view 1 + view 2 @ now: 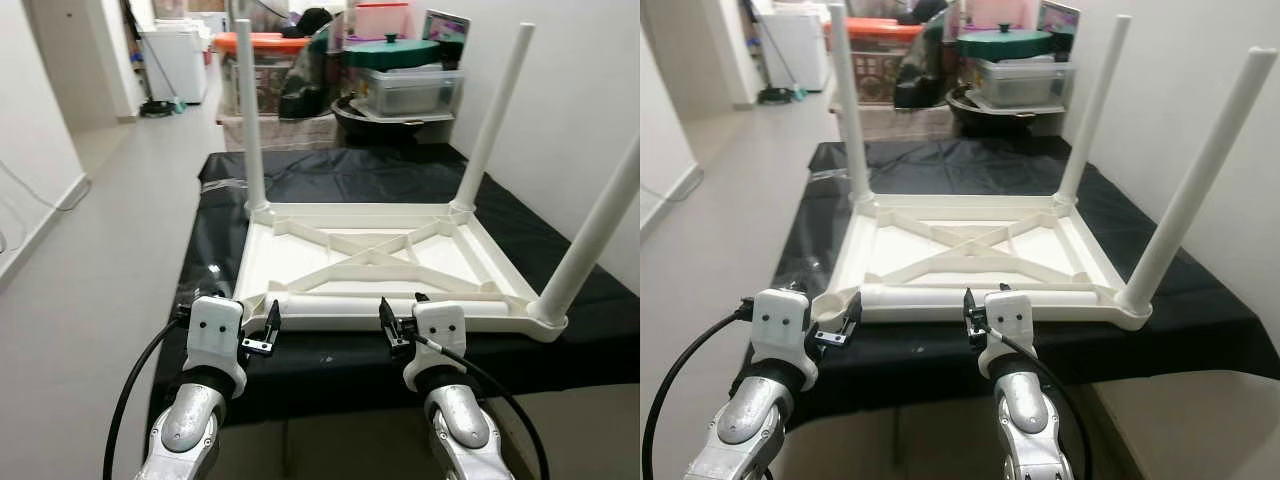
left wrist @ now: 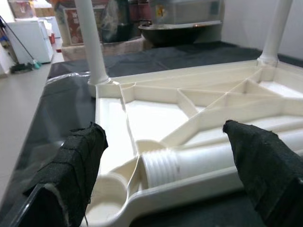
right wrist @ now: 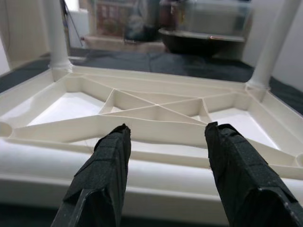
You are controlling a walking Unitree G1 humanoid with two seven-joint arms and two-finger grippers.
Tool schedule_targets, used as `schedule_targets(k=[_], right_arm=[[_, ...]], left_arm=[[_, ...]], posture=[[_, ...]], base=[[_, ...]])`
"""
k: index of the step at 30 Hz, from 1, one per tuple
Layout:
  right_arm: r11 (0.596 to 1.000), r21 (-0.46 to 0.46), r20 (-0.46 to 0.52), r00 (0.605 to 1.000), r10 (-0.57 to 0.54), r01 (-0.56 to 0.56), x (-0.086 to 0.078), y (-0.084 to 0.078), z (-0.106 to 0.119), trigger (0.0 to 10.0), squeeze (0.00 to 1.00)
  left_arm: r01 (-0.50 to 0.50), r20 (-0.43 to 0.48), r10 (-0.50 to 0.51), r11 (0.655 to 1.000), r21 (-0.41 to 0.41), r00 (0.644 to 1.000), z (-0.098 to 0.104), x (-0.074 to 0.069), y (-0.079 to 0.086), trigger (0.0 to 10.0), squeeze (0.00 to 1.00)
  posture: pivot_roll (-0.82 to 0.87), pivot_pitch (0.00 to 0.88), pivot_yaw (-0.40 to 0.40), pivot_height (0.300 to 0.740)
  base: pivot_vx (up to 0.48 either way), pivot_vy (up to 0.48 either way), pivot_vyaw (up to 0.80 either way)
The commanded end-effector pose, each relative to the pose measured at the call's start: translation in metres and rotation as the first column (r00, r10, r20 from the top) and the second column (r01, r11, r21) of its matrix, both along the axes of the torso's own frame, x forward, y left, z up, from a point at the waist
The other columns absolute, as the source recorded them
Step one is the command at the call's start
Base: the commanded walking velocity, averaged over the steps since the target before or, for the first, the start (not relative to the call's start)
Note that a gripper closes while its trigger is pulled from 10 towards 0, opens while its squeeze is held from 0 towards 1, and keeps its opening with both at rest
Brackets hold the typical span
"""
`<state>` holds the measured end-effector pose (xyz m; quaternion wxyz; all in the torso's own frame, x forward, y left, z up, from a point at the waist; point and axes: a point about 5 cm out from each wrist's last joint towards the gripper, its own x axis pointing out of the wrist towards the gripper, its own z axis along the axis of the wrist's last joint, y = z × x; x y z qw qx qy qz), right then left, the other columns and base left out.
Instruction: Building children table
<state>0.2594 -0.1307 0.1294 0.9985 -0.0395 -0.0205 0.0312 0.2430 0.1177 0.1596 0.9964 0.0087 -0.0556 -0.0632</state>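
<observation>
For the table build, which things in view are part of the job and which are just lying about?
Part of the job:
upturned white tabletop
three fitted legs
loose leg lying on the tabletop's near edge
empty corner socket
left gripper and right gripper, both open

Lying about:
storage bins
white appliance
broom

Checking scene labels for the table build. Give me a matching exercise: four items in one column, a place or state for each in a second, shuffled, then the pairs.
Items:
1. loose leg
2. near-left socket
3. black cloth
4. left gripper

Places or states:
A. spread under the upturned tabletop
B. empty, no leg screwed in
C. open, just short of the tabletop's near edge
D. lying flat inside the tabletop along its near edge

Pairs: 1-D, 2-B, 3-A, 4-C
</observation>
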Motion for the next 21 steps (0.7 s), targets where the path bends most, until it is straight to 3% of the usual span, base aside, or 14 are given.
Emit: schedule_targets(k=[1, 15, 21], right_arm=[[0.999, 0.035, 0.010, 1.000, 0.022, -0.022, 0.000, 0.010, 0.005, 10.0, 0.00], [0.999, 0.045, 0.022, 1.000, 0.008, -0.009, -0.004, 0.008, 0.005, 10.0, 0.00], [0.999, 0.052, 0.048, 0.999, -0.019, 0.016, -0.006, 0.004, 0.008, 10.0, 0.00]], left_arm=[[-0.027, -0.021, 0.028, 0.999, 0.016, 0.999, -0.004, 0.000, 0.007, 10.0, 0.00], [-0.006, -0.035, 0.007, 1.000, 0.027, 0.999, -0.001, 0.000, 0.011, 10.0, 0.00], [0.161, -0.153, -0.164, 0.987, -0.027, 0.975, -0.011, 0.003, 0.011, 10.0, 0.00]], posture=[[0.04, 0.034, -0.020, 0.740], [0.05, 0.001, -0.020, 0.740], [0.05, 0.000, -0.017, 0.740]], base=[[0.296, 0.000, 0.00], [0.021, 0.000, 0.00], [0.000, 0.000, 0.00]])
